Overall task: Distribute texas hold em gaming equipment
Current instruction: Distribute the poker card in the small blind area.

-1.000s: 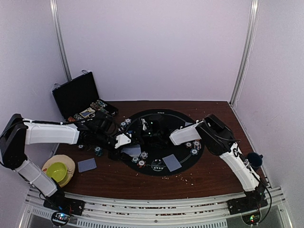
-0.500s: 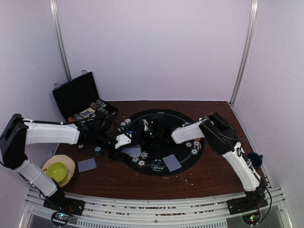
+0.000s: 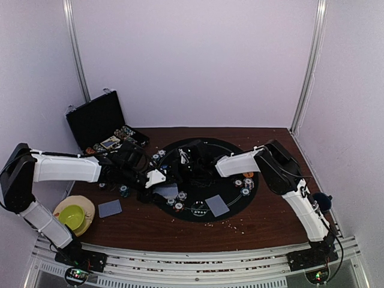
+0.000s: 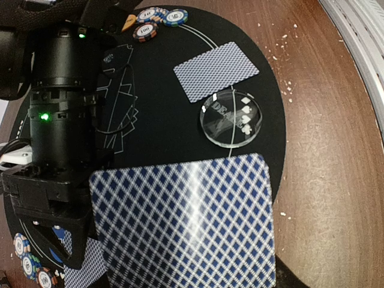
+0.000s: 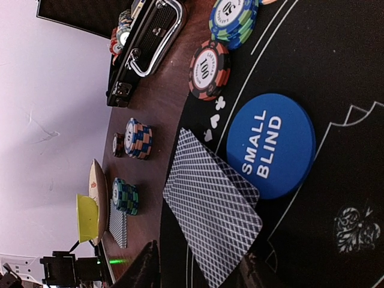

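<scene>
Right wrist: "SMALL BLIND" on one blue disc (image 5: 271,146) beside two overlapped cards (image 5: 213,207) on black mat (image 5: 336,72), right gripper (image 5: 201,273) spread open over them; left wrist: "DEALER" on one clear disc (image 4: 231,119), left gripper (image 3: 159,179) pinching one card (image 4: 186,225).

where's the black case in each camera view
top external: far left at the back of the table, lid standing open, black case
left wrist: not in it
right wrist: along the top, left of centre, black case seen side-on with its metal handle
shared landmark: the round black mat, which shows in all three views
</scene>
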Controlling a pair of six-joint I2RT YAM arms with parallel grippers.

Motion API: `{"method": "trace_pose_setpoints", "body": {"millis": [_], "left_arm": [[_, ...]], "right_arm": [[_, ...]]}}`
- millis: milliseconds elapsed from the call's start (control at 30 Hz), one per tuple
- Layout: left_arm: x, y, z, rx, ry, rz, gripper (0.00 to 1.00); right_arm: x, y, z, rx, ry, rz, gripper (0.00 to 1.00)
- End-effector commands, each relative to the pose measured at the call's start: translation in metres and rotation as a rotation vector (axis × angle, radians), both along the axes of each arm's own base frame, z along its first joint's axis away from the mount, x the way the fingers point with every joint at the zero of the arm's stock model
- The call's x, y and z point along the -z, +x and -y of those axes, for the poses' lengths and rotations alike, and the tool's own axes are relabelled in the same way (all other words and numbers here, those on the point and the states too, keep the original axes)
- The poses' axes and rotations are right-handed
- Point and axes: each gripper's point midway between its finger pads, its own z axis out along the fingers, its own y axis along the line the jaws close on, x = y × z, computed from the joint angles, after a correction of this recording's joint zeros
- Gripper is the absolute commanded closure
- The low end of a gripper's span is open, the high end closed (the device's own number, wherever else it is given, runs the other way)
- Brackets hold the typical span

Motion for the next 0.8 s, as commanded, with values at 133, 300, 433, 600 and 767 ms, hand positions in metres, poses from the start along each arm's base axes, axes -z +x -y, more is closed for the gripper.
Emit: {"method": "trace_pose_setpoints", "body": {"millis": [133, 300, 433, 600, 767], "left_arm": [[-0.004, 0.005, 0.004, 0.000, -0.026, 0.011, 0.48], [-0.003, 0.005, 0.004, 0.000, -0.025, 0.012, 0.48], [-0.003, 0.005, 0.004, 0.000, -0.026, 0.010, 0.48], [-0.003, 0.004, 0.004, 0.000, -0.024, 0.009, 0.48], [-0.003, 0.005, 0.004, 0.000, -0.025, 0.008, 0.48]], "right_arm": [[0.002, 0.003, 0.012, 0.029, -0.165, 0.029, 0.54], [0.005, 0.005, 0.013, 0.037, -0.238, 0.048, 0.52], [0.010, 0.001, 0.008, 0.018, -0.272, 0.046, 0.51], [0.009, 0.001, 0.010, 0.022, -0.325, 0.069, 0.51], [0.018, -0.002, 0.010, 0.011, -0.345, 0.052, 0.50]]}}
